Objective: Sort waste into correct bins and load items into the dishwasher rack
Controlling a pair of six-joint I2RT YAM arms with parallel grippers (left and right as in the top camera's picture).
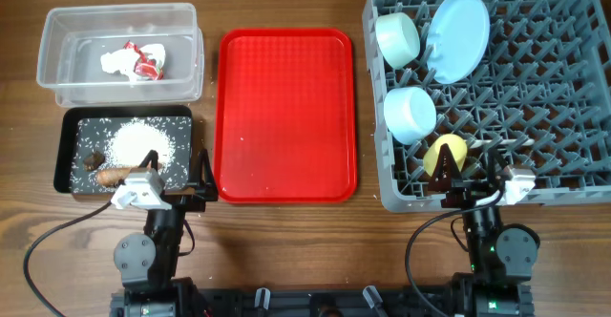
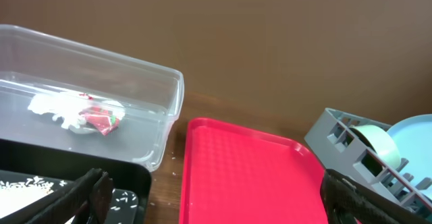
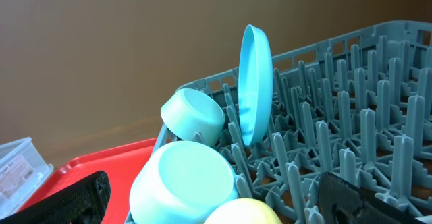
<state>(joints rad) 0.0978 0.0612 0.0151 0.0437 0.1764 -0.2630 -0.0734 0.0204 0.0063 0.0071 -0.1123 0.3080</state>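
Note:
The grey dishwasher rack [image 1: 554,116] holds the pale blue plate [image 1: 458,35] on edge, two pale blue bowls [image 1: 398,38] [image 1: 410,115] and the yellow cup [image 1: 446,152]. The clear bin [image 1: 57,21] holds the white-and-red wrapper [image 1: 136,61]. The black bin [image 1: 76,126] holds rice [image 1: 138,143], the carrot [image 1: 113,176] and a brown scrap [image 1: 94,155]. My left gripper [image 1: 177,169] is open and empty at the black bin's near right corner. My right gripper [image 1: 470,169] is open and empty at the rack's near edge, beside the cup. No spoon shows.
A flat red tray [image 1: 286,116] lies between the bins and the rack, with a few stray rice grains on it. Bare wooden table runs along the front, where both arm bases stand.

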